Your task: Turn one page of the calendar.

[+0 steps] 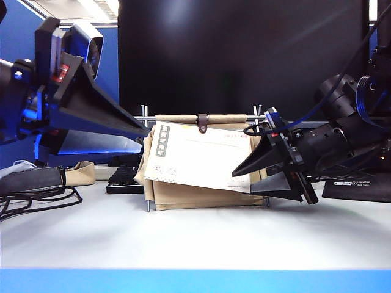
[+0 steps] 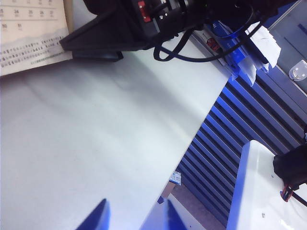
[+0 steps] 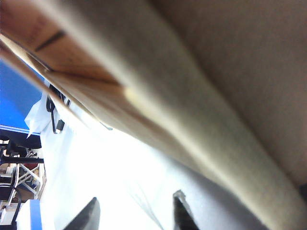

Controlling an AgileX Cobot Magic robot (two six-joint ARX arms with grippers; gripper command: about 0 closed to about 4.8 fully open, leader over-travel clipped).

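My right pincer (image 1: 249, 182) part open at lower corner of page (image 1: 201, 155) on calendar (image 1: 201, 162) at bench (image 1: 195, 232) middle; left pincer (image 1: 143, 131) spread beside frame. Risk: thin sheet slips out or tears

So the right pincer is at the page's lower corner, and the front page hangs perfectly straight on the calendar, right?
Not quite. The right pincer is at the lower corner, but the page hangs skewed on the calendar, tilted across the pouch. The exterior view shows it.
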